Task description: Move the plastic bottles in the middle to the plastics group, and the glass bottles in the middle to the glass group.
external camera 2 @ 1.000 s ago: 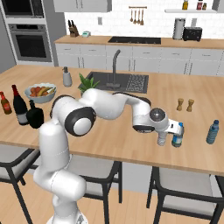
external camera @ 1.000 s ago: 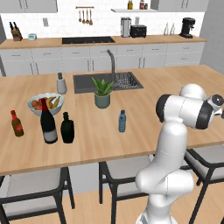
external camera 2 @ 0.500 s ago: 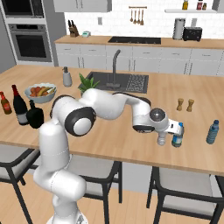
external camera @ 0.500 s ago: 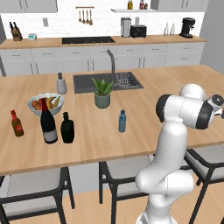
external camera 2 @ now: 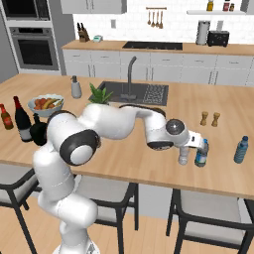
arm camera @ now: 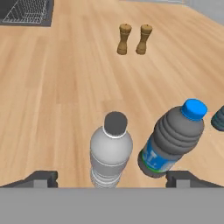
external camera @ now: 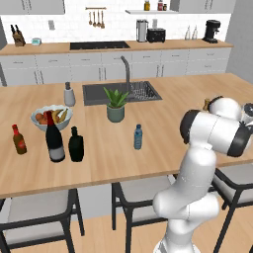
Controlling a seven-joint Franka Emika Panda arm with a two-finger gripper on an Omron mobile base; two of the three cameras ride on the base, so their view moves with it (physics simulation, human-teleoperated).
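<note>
Pincer (arm camera: 113, 177): jaws spread wide, nothing gripped; its 2 dark fingertips (arm camera: 41, 177) stand well apart.

Nearest item: 1 clear-whitish slim plastic bottle with a dark grey cap (arm camera: 110, 151), upright on the wooden island counter (arm camera: 57, 96), between the jaws and touching neither. Just beside it, inside the same span, stands 1 grey ribbed plastic bottle with a blue cap and blue label (arm camera: 173, 140), and a little further off 1 blue-tinted plastic bottle (external camera 2: 240, 150).

Beyond these: 2 brown wooden mills (arm camera: 133, 39).

Far from the pincer, mid-counter: 1 small blue-tinted bottle with a blue label (external camera: 138, 137), by the potted plant (external camera: 115, 105). Farthest: 1 squat black glass bottle (external camera: 75, 145), just beside the tall dark wine bottle with a grey label (external camera: 54, 138).

Assessment: placing of the clear bottle into the plastics group looks complete. Next move calls for a clean withdrawal without tipping either neighbour, then a reach for the mid-counter bottle.
</note>
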